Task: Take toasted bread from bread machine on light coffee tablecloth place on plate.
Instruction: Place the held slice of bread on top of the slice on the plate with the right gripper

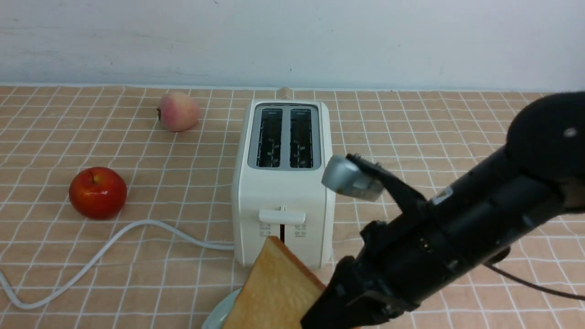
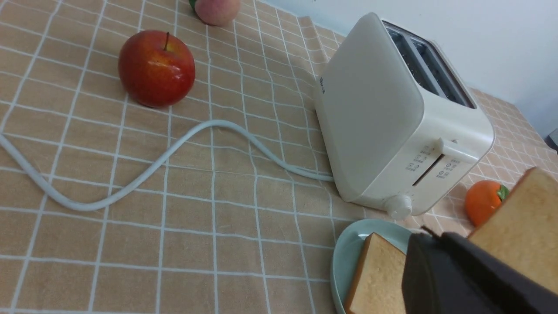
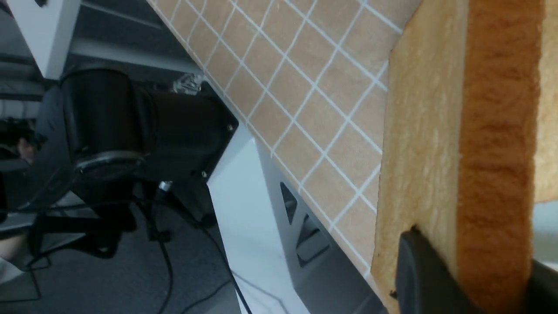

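Note:
The cream-white bread machine (image 1: 283, 192) stands on the light coffee tablecloth (image 1: 411, 119), and both its slots are empty. My right gripper (image 3: 484, 270) is shut on one slice of toasted bread (image 1: 274, 288), holding it tilted in front of the machine and above the mint plate (image 1: 219, 315). In the left wrist view a second slice (image 2: 379, 279) lies flat on the plate (image 2: 348, 253). There a black finger (image 2: 440, 274) of the left gripper covers part of the held slice (image 2: 523, 235). My left gripper's own jaws show at the lower right of that view; it is shut and off to the left.
A red apple (image 1: 97, 192) and a peach (image 1: 178, 111) lie left of the machine. Its white cord (image 1: 114, 240) snakes toward the front left. An orange (image 2: 481, 207) sits right of the machine, near its front. The right arm (image 1: 480, 219) crosses the front right.

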Available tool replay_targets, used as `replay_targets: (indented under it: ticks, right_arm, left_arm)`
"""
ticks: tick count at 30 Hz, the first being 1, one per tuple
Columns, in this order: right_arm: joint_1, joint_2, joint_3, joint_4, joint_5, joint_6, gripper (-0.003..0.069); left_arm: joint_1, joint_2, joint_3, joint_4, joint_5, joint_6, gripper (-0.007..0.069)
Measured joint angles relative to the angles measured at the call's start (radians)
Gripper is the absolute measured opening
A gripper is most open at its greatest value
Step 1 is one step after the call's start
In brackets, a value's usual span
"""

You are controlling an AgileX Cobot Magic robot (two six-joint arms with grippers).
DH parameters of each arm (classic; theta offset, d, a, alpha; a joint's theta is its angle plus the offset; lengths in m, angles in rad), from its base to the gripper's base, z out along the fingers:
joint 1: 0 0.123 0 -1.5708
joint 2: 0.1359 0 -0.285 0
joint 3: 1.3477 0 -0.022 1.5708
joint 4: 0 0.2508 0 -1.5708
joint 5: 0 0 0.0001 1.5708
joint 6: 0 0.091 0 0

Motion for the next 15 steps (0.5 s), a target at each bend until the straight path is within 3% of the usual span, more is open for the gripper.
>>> replay_targets:
  ticks: [5, 10, 14, 15]
  right_arm:
    - [0.0, 0.125, 0.008, 0.112, -0.014, -0.052, 0.0123]
    - [0.001, 0.206, 0.008, 0.123, -0.022, -0.057, 0.0166]
    - [0.004, 0.234, 0.008, 0.093, -0.048, -0.057, 0.0265]
    - [0.005, 0.234, 0.008, 0.075, -0.061, -0.057, 0.0323]
  left_arm:
    - [0.0, 0.0, 0.0, -0.003, 0.0, -0.001, -0.0014]
    - [0.0, 0.0, 0.0, -0.015, 0.0, -0.001, -0.0014]
    - [0.0, 0.0, 0.0, -0.016, 0.0, -0.001, -0.0014]
    - [0.0, 0.0, 0.0, -0.017, 0.0, -0.001, -0.0014]
